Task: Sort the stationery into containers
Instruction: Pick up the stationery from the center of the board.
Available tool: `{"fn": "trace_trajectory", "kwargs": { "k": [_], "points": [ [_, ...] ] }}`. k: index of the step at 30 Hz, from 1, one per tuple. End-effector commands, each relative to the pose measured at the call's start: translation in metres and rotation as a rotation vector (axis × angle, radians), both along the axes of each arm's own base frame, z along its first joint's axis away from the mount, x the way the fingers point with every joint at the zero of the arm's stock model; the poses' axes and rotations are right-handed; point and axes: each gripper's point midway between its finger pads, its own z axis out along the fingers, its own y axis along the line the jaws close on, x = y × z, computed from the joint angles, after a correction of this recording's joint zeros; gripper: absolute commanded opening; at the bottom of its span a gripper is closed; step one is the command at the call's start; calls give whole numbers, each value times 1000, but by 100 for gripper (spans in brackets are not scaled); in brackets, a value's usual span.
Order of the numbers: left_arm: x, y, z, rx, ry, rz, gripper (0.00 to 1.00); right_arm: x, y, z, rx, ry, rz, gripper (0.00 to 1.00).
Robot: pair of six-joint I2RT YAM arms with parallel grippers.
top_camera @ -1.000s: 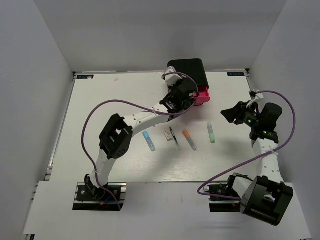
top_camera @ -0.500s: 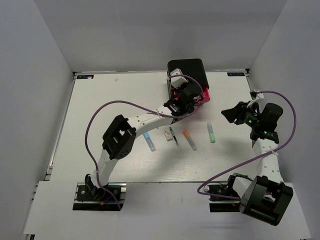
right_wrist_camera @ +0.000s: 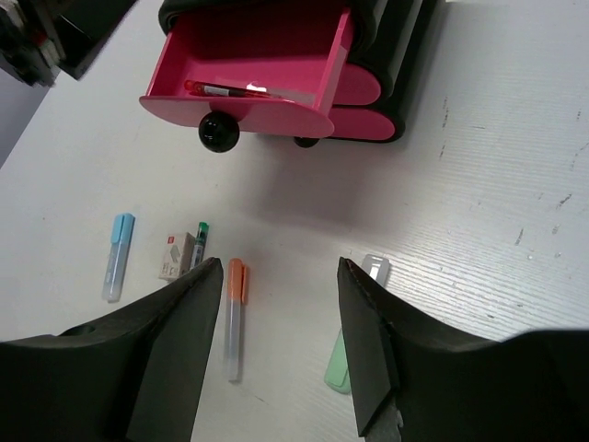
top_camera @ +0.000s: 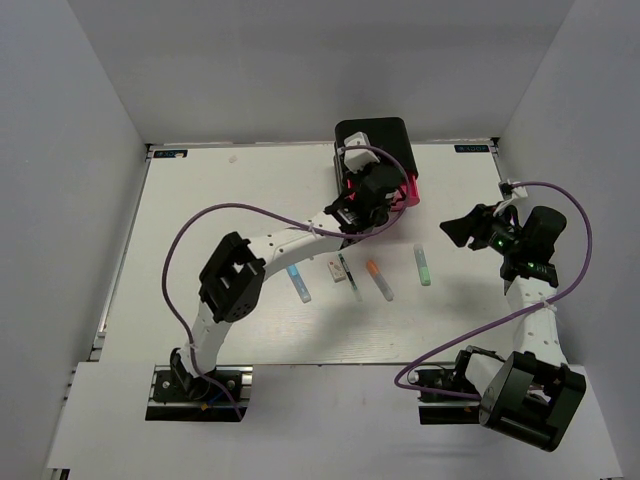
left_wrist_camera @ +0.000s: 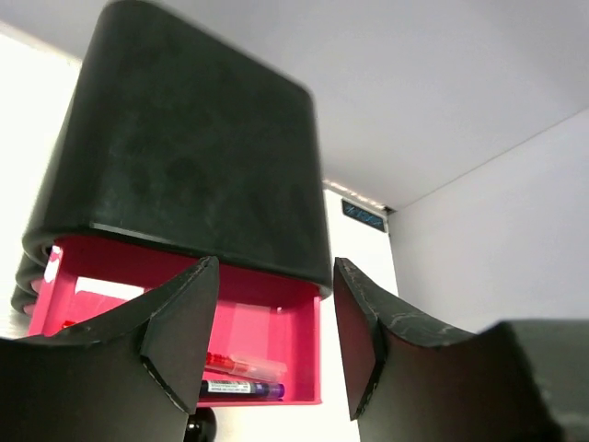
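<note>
The left gripper (left_wrist_camera: 273, 276) has its jaws spread with nothing between them. It is held right at the open top drawer (left_wrist_camera: 276, 322), which fills the gap between the two fingers. Two pens lie side by side in that drawer near its front wall: a red pen (left_wrist_camera: 235, 364) and a dark labelled pen (left_wrist_camera: 241, 389). The drawer is pulled out of a black cabinet (left_wrist_camera: 184, 157) that stands at the far edge of the table (top_camera: 200, 220).

The right gripper (right_wrist_camera: 281, 267) also has its jaws spread and empty. It hangs above the table, well to the right of the cabinet and touching nothing. An orange-capped pen (right_wrist_camera: 235, 318) shows between its fingers. A pale green marker (right_wrist_camera: 342, 359) is partly hidden behind the finger on the right of that view.

The cabinet has three pink drawers: the open one and two shut drawers (right_wrist_camera: 357, 87) under it. Two black knobs show, one of them the knob (right_wrist_camera: 218, 132) on the open drawer.

Five things lie loose in a rough row on the table in front of the cabinet:
- a light blue pen (right_wrist_camera: 117, 256) at the left
- a small white block (right_wrist_camera: 175, 256)
- a green-capped dark pen (right_wrist_camera: 198, 241) just beside the block
- the orange-capped pen
- the pale green marker

In the top view the left arm's wrist covers most of the open drawer.
</note>
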Motion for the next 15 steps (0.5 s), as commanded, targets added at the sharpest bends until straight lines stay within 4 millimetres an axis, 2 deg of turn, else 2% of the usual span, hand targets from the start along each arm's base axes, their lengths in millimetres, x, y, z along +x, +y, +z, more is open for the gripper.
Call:
{"fn": "trace_trajectory", "kwargs": {
  "k": [1,3,4,5,7,8,9,10,11,12,13,14,15],
  "points": [
    [-22,19,87,-63,-112,-24,63,-3,8,8,-21,-64,65,59],
    [-28,28,94,-15,-122,-38,62,-9,18,11,-20,-79,134,59],
    [-37,36,116,-31,-148,-59,60,-14,25,10,-38,-93,188,58],
    [-43,42,106,21,-126,-78,58,-20,34,7,-41,-83,232,56],
    [-58,53,108,68,-112,-133,45,-26,47,9,-87,-114,302,53],
    [-67,80,103,110,-78,-142,38,-30,53,6,-92,-103,324,51],
    [-82,80,99,117,-55,-227,27,-38,71,3,-114,-116,399,49],
    [-89,95,93,141,-30,-239,24,-37,72,-2,-141,-104,390,49],
    [-101,108,67,203,20,-256,24,-37,77,-7,-174,-117,412,48],
    [-119,132,75,250,16,-290,27,-46,94,-15,-191,-96,462,48],
    [-130,143,66,266,33,-305,32,-46,100,-21,-216,-79,466,46],
    [-142,159,31,324,93,-312,41,-46,104,-27,-235,-73,478,46],
    [-159,180,37,309,86,-329,59,-55,122,-34,-260,-60,531,46]
  ]
}}
